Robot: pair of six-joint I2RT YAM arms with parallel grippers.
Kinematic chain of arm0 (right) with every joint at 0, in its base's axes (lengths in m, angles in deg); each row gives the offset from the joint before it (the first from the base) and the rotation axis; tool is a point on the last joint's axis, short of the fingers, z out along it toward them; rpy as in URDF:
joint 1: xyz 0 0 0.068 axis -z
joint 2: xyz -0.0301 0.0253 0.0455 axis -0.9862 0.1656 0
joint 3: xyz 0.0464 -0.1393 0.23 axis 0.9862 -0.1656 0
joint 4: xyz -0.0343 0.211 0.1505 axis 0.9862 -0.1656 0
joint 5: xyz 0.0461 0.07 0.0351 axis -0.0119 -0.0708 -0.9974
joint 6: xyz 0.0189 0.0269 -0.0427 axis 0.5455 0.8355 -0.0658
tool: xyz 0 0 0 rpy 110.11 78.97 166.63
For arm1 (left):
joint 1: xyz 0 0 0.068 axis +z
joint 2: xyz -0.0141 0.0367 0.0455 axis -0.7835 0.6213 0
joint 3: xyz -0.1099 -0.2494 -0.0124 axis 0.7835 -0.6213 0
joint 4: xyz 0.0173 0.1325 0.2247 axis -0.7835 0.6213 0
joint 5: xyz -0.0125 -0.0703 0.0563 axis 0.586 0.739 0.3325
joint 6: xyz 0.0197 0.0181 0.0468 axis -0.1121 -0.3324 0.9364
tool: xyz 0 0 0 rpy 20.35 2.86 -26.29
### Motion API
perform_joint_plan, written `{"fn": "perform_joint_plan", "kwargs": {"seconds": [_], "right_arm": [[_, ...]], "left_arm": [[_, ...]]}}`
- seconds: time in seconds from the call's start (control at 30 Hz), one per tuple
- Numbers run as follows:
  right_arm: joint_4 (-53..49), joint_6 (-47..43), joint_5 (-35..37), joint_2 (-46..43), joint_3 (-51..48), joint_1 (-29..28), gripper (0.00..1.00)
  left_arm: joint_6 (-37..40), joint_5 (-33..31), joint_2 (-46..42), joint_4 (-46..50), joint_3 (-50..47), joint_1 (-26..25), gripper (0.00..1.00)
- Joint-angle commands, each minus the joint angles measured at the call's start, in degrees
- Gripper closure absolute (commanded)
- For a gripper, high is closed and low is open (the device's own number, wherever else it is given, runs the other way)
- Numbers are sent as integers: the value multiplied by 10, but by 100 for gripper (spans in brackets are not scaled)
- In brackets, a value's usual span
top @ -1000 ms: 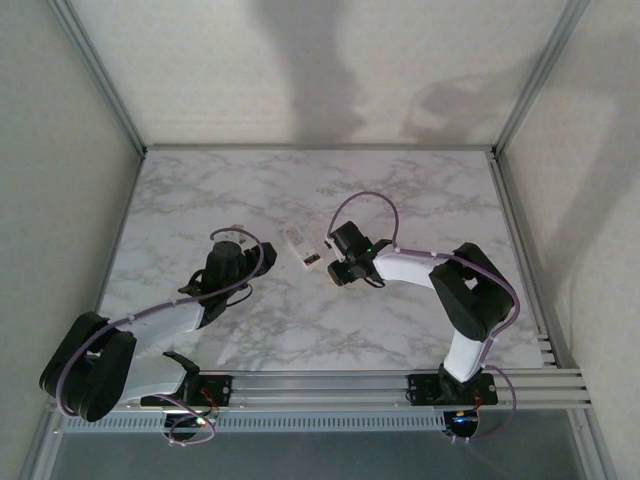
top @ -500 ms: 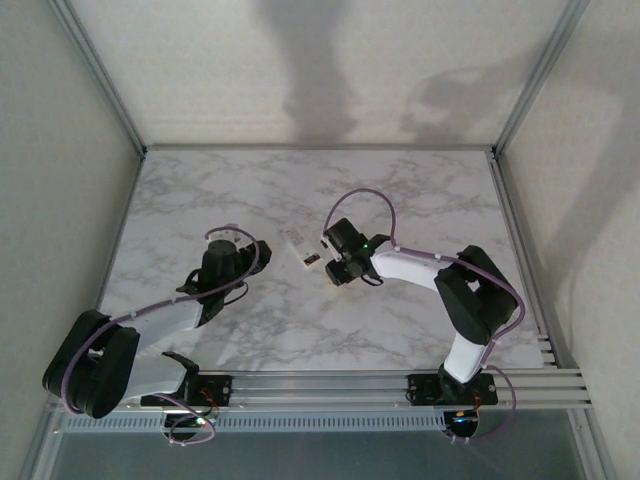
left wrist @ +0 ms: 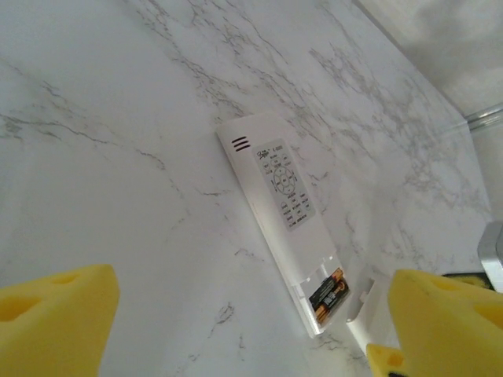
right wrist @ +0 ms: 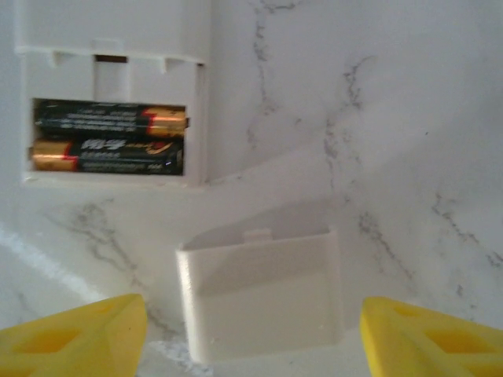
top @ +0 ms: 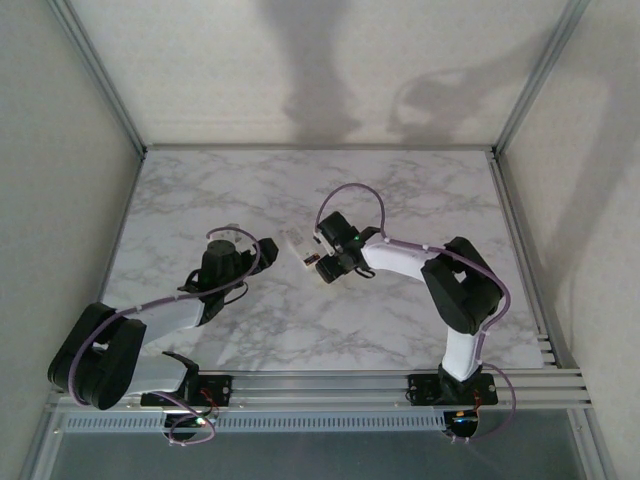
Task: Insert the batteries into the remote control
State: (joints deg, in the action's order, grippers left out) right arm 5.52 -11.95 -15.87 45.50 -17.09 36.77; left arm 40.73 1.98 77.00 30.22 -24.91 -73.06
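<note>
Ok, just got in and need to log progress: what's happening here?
Both batteries already sit in the open compartment of the remote control. Its loose cover lies on the table beside that end. The right tool hovers open over the cover; the left tool, also open, hangs near the remote control, holding nothing.

Remote control (top: 299, 246) lies about mid-table (top: 420, 200), left gripper (top: 231, 239) off to its left, right gripper (top: 322, 264) right by its near end. Both batteries (right wrist: 110, 135) sit side by side in the compartment at that end. The battery cover (right wrist: 259, 292) lies on the table just beside it, not touching.
</note>
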Motion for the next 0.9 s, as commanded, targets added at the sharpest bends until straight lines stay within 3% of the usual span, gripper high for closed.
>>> {"fn": "perform_joint_plan", "kwargs": {"seconds": [0.0,0.17,0.57,0.87], "right_arm": [[-14,-26,-1,19,19,6,26],[-9,-26,-25,25,4,36,22],[-11,-13,-24,16,-31,12,24],[-13,0,11,7,-50,-25,38]], "left_arm": [[5,6,0,-16,-6,5,0],[8,7,0,-11,-2,7,0],[8,3,-13,-1,-2,15,0],[5,7,-16,-1,-3,17,0]]}}
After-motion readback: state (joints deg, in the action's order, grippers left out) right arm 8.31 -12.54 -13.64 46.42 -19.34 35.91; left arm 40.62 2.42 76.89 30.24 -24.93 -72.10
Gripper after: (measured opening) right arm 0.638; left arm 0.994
